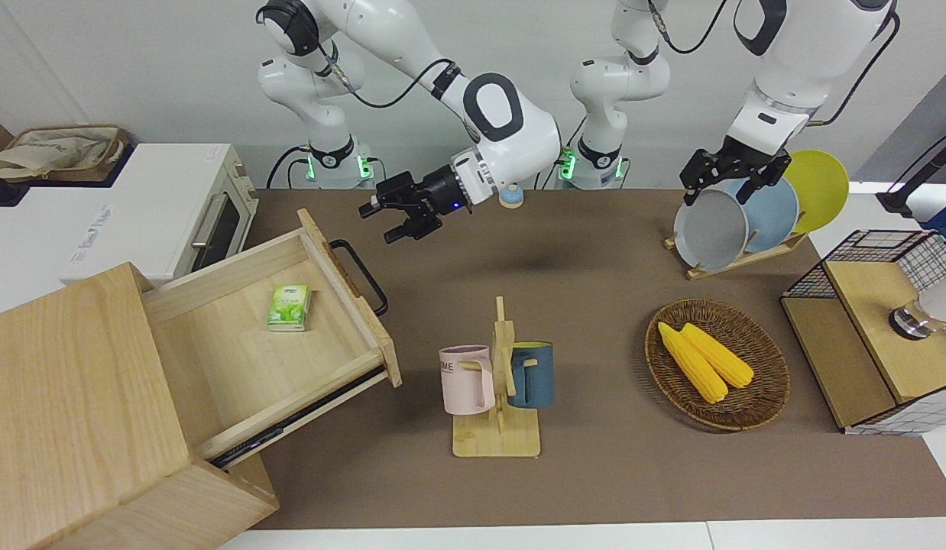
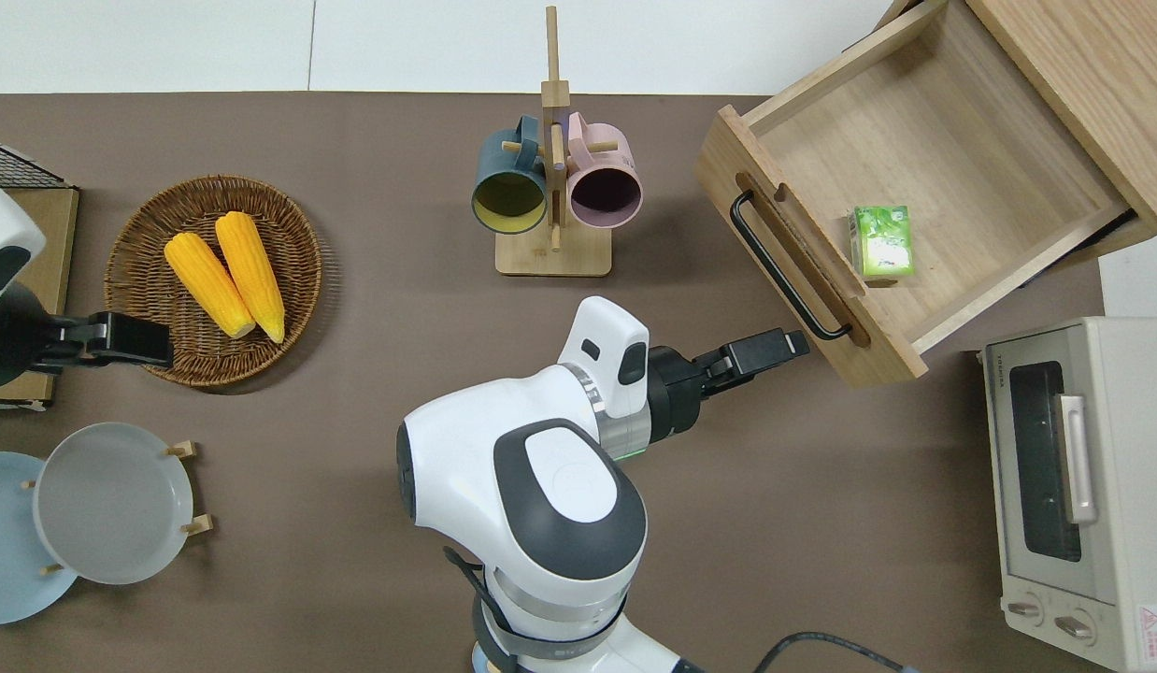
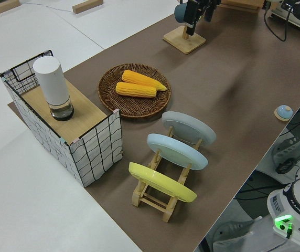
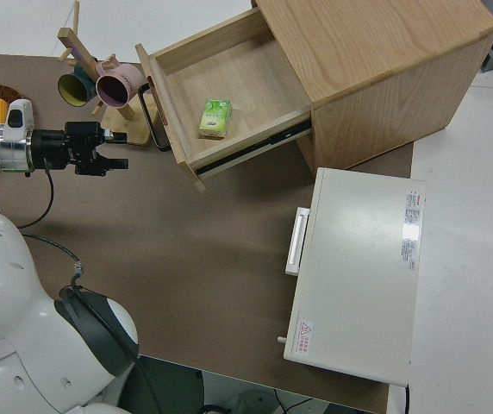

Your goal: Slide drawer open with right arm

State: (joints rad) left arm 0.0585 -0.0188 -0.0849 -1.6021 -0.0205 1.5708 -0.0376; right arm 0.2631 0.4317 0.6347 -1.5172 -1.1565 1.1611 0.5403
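Observation:
The light-wood drawer [image 1: 236, 336] stands pulled far out of the pale wooden cabinet [image 1: 68, 397]. Its black bar handle [image 1: 362, 275] faces the table's middle, and a small green carton [image 1: 289, 307] lies inside. My right gripper [image 1: 389, 218] hangs open over the brown mat, just off the end of the handle [image 2: 784, 266] that lies nearer the robots, and touches nothing. The overhead view shows this gripper [image 2: 786, 344] a short gap from the drawer [image 2: 934, 159]. In the right side view the gripper [image 4: 113, 151] holds nothing. The left arm is parked, its gripper [image 1: 717, 187] open.
A white toaster oven [image 1: 175, 221] stands beside the cabinet, nearer the robots. A mug rack [image 1: 496, 435] with two mugs sits mid-table. Toward the left arm's end are a corn basket [image 1: 771, 397], a plate rack [image 1: 737, 260] and a wire-mesh box [image 1: 863, 336].

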